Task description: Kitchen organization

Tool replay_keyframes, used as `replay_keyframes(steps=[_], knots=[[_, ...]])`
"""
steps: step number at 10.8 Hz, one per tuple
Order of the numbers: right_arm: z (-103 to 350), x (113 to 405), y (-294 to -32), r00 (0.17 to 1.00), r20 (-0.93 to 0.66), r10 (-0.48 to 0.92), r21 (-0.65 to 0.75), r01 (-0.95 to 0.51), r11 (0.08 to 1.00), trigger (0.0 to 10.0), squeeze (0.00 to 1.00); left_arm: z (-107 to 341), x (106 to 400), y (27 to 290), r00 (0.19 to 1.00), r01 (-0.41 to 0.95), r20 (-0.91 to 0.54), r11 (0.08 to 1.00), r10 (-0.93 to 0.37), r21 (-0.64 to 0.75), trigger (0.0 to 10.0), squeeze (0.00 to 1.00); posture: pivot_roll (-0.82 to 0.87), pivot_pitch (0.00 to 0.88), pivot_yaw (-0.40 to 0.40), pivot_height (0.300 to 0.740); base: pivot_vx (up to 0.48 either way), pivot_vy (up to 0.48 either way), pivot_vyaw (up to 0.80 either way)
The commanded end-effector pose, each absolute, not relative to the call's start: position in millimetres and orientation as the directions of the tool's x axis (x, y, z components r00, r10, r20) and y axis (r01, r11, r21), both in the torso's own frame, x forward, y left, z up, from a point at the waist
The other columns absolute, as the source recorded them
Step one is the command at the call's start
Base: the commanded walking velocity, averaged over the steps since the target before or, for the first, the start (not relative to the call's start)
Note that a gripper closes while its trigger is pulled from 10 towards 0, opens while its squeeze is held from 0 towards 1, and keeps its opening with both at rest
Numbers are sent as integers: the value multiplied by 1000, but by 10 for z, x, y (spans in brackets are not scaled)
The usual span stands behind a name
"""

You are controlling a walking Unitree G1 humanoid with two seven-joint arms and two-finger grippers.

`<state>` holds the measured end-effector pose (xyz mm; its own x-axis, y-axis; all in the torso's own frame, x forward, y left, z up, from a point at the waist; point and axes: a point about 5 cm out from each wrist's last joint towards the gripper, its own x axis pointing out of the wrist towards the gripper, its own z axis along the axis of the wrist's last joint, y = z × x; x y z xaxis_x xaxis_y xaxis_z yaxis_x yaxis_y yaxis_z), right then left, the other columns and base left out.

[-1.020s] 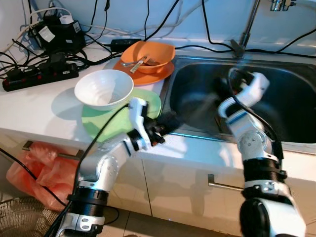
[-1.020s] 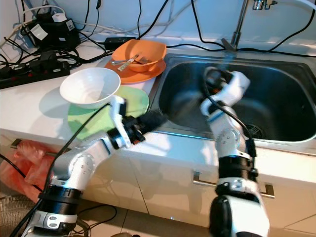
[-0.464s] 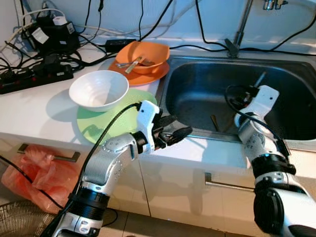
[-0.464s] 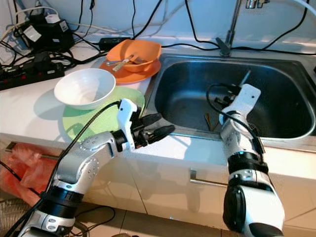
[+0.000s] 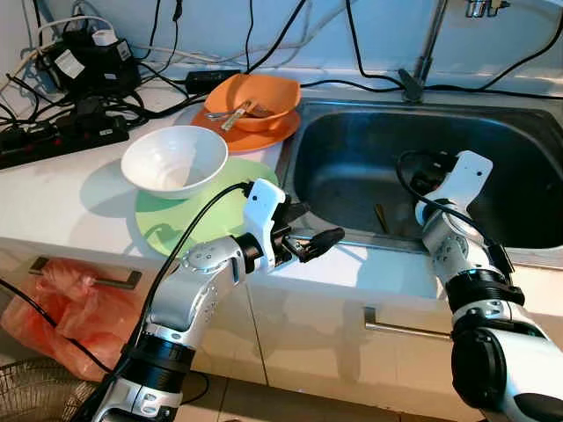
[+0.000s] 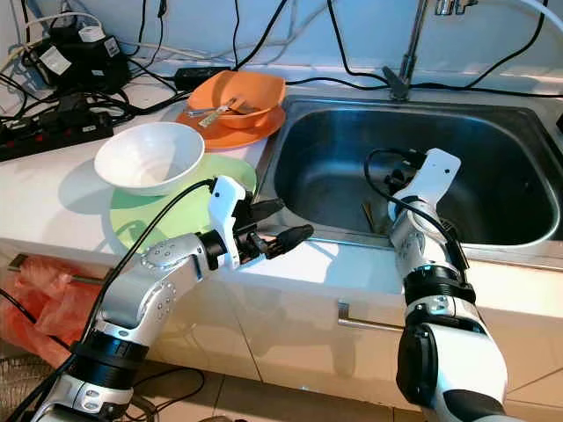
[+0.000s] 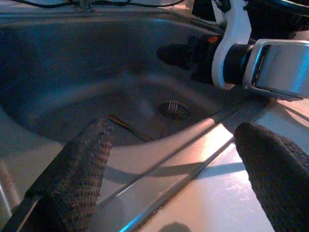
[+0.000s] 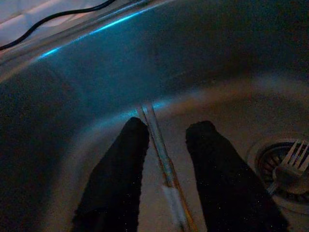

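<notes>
Chopsticks (image 8: 164, 162) lie in the sink (image 5: 352, 149); right gripper (image 8: 166, 137) straddles them, fingers apart; left gripper (image 5: 303, 230) spreads wide over the sink's front rim.

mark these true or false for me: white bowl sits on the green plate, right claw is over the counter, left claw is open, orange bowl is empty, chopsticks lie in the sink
1. The white bowl sits on the green plate. True.
2. The right claw is over the counter. False: it reaches down inside the sink.
3. The left claw is open. True: its fingers stand apart above the sink's front edge, holding nothing.
4. The orange bowl is empty. False: cutlery lies in it.
5. Chopsticks lie in the sink. True: they rest on the basin floor, between the right claw's open fingers.
</notes>
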<state>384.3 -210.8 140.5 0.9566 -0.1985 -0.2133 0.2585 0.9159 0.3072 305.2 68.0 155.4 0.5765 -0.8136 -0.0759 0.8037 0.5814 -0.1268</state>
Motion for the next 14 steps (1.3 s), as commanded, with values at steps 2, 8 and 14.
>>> replay_keyframes(steps=[2,8,14], knots=[[1338,3834,-2100,950,-240,-199,284,264,922,10000,1000,1591,3047,681,572,813,-85,578,-816,-75,10000,1000,58,49,61,740,0,0,0],[1672,3838,-1756,1000,-3,30,313,-28,950,10000,1000,1964,3210,811,700,706,6,693,-714,148,10000,1000,64,47,61,740,0,0,0],[1921,3531,-1316,902,166,399,257,-430,865,10000,59,2344,3512,1295,907,349,54,816,-418,461,10000,114,67,47,70,740,0,0,0]])
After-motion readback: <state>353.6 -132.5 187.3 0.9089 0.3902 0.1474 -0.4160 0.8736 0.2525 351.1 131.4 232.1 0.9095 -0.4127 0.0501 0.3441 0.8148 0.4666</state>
